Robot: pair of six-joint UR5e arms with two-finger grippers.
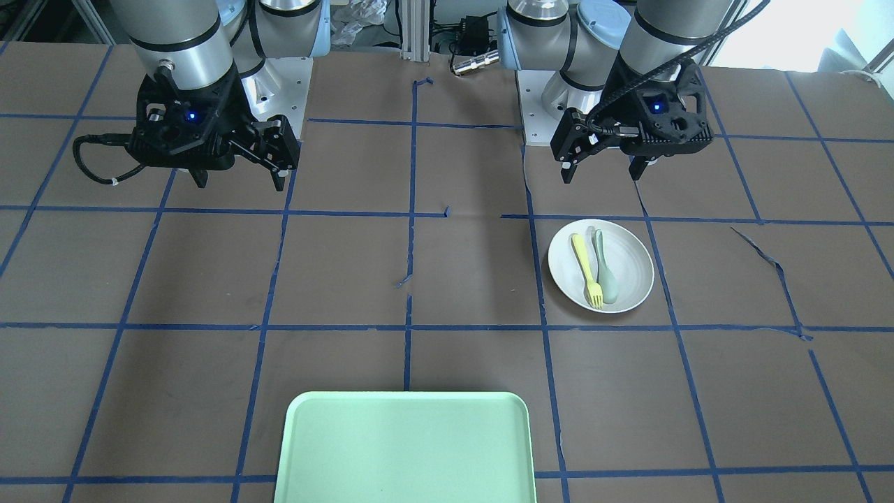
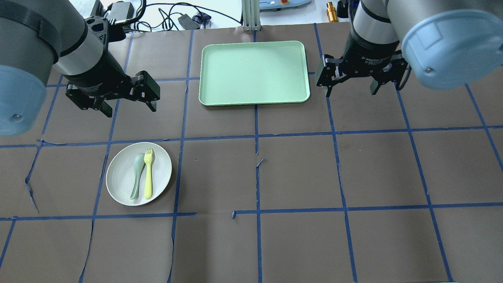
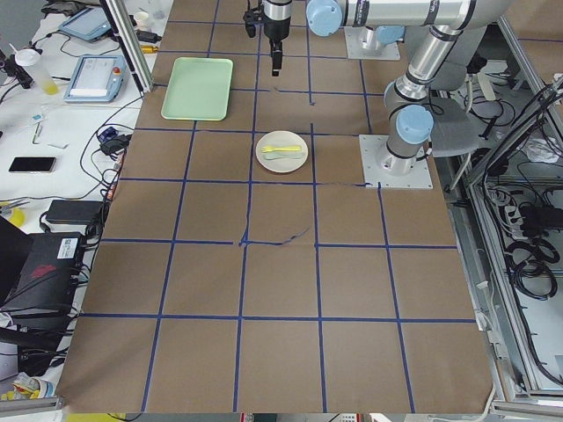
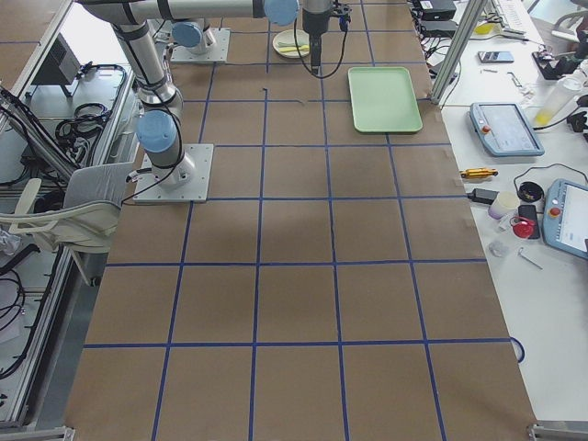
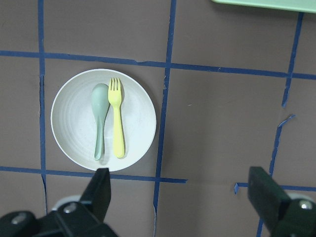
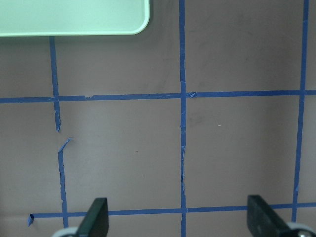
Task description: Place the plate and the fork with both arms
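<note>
The off-white plate [image 2: 120, 177] lies on the table's left half, seen from overhead. The pale-yellow fork [image 2: 149, 177] lies on it, right beside a grey-green spoon [image 2: 136, 177]. My left gripper [image 2: 131, 111] hovers open and empty above the table, just beyond the plate. In its wrist view the plate [image 5: 74, 118] and fork [image 5: 117, 123] lie left of the gap between the fingers. My right gripper [image 2: 350, 93] hovers open and empty, right of the tray. In the front view the plate [image 1: 632, 269], fork [image 1: 587, 269], left gripper [image 1: 601, 175] and right gripper [image 1: 240, 184] all show.
A mint-green rectangular tray [image 2: 251, 70] lies at the table's far middle, between the two grippers; its corner shows in the right wrist view [image 6: 74, 19]. Brown paper with blue tape lines covers the table. Cables and gear lie beyond the far edge.
</note>
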